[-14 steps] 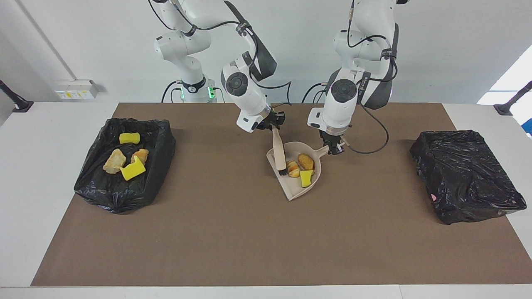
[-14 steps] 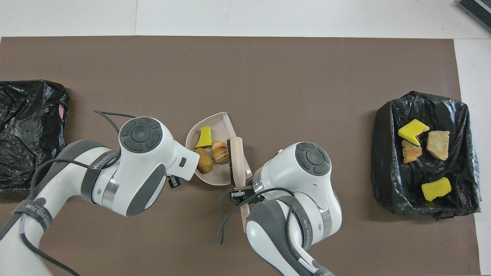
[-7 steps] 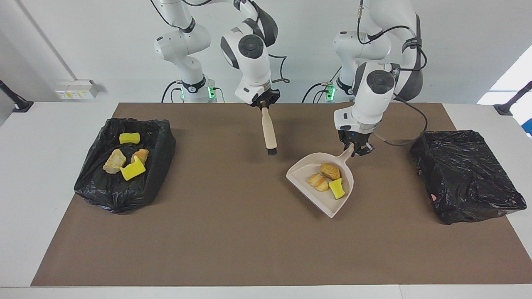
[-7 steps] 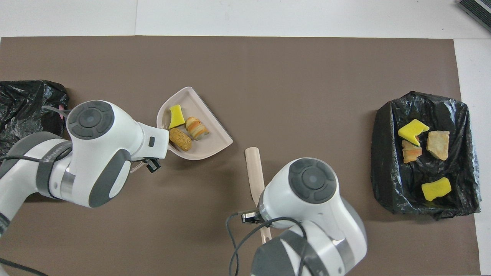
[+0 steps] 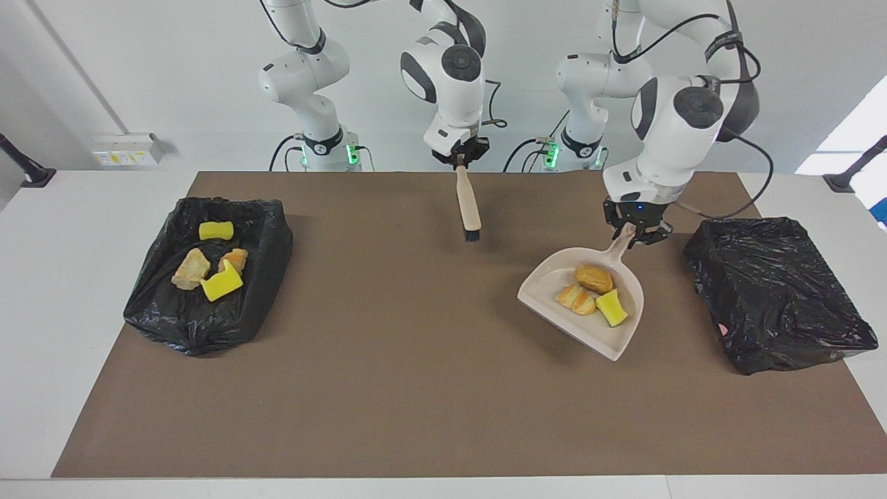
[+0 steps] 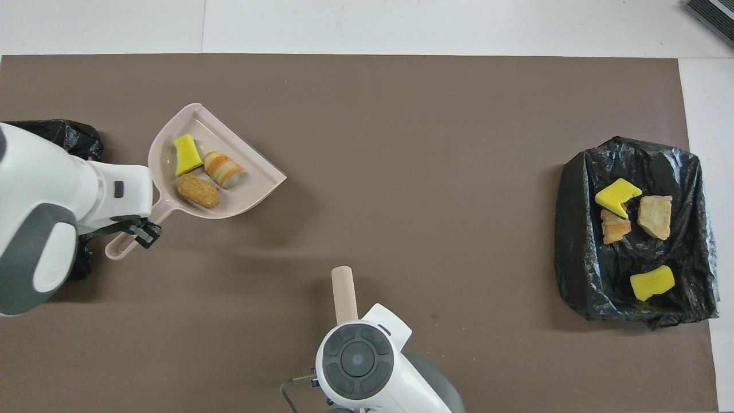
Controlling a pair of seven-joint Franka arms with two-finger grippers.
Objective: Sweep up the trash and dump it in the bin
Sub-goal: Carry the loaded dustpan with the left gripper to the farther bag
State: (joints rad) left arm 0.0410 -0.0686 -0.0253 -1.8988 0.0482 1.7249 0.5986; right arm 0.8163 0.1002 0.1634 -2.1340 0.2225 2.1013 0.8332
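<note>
Beige plastic is what both arms are holding right now. Starting at the robots' edge of the table (image 5: 443, 416): the right gripper (image 5: 460, 161) is clamped shut on the handle end of the hand brush (image 5: 468, 208), which hangs bristles-down over the brown mat, and I'd say that arm is drawing it back toward the robots' edge. A bit farther out, toward the left arm's end, the left gripper (image 5: 634, 234) is pinched tight on the dustpan handle (image 5: 619, 247). The dustpan (image 5: 554, 301) is up in the air, smooth and rigid, with its open lip pointing away from the robots and back toward the middle of the table.

In the pan sit three bits of trash: a brown crusty bread piece (image 5: 593, 277), a striped croissant-looking piece (image 5: 575, 299) and a spongy yellow chunk (image 5: 611, 308), all light and loose.

What the next move turns on, as I see it: the empty black bin (image 5: 776, 291) lies just beside the pan on the handle side, so the pan would need swinging round for its lip to face it. The other crinkly black-bagged bin (image 5: 263, 229), at the right arm's end, holds four scraps (image 5: 215, 267).
</note>
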